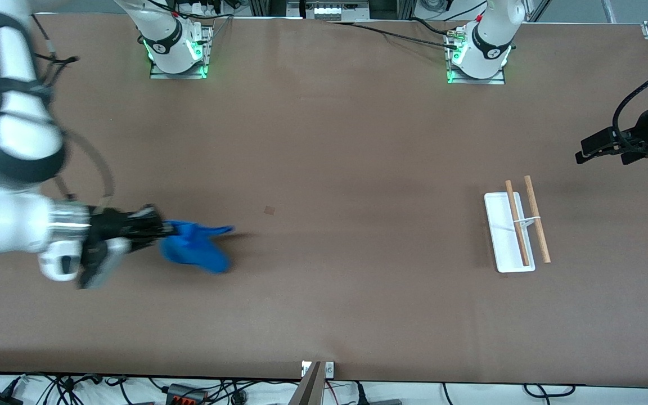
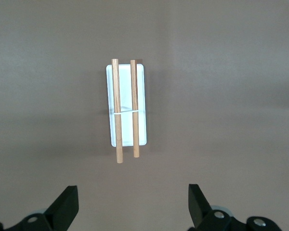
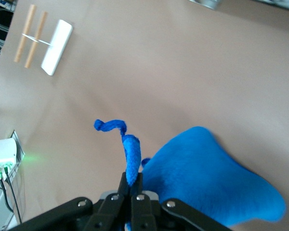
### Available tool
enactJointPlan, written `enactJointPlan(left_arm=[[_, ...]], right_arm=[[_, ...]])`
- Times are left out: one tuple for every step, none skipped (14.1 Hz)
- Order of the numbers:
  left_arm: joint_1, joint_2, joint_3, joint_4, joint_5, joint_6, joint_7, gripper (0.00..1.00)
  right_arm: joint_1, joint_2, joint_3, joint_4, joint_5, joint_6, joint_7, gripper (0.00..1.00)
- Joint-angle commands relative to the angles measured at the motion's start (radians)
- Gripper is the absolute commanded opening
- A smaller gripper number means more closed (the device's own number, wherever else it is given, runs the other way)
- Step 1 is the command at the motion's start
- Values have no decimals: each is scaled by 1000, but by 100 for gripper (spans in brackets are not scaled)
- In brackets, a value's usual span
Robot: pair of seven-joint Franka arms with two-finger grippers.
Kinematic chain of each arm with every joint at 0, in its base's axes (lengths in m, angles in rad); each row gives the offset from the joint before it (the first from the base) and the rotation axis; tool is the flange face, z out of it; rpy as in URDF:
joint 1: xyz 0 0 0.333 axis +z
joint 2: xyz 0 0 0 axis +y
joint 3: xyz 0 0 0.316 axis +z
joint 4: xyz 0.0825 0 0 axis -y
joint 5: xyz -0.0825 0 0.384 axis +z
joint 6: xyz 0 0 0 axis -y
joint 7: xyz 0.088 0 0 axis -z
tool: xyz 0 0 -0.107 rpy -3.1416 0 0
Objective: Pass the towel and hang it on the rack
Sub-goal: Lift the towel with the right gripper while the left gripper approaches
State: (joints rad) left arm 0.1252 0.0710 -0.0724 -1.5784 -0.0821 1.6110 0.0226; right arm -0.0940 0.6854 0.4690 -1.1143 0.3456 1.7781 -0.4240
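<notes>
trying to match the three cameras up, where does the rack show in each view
Front view: the rack stands on the table toward the left arm's end.
Left wrist view: it sits mid-picture, above the open left claw.
Right wrist view: it is small in the upper corner, far from the towel pinched in the shut right claw.
Shared landmark: its two wooden rods.

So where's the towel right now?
In the front view, the towel hangs from the shut right gripper over the right arm's end of the table, well away from the rack.
</notes>
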Motion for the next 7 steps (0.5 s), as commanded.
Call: enactJointPlan(left_arm=[[4, 19, -1, 35, -5, -23, 10, 100], [5, 19, -1, 37, -5, -25, 13, 100], [4, 19, -1, 37, -5, -25, 13, 100], [2, 23, -1, 37, -5, -23, 13, 100], [-2, 35, -1, 37, -5, -23, 16, 100], [-1, 39, -3, 37, -4, -23, 28, 100], [1, 41, -3, 37, -4, -23, 45, 100]], right_arm=[[98, -26, 86, 2, -4, 137, 146, 0], [117, -24, 139, 2, -4, 224, 212, 0], [123, -24, 184, 1, -4, 318, 243, 0], [144, -18, 197, -5, -4, 378, 252, 0], [173, -12, 197, -6, -4, 409, 258, 0], [201, -9, 198, -4, 0, 431, 269, 0], [220, -9, 198, -4, 0, 457, 293, 0]])
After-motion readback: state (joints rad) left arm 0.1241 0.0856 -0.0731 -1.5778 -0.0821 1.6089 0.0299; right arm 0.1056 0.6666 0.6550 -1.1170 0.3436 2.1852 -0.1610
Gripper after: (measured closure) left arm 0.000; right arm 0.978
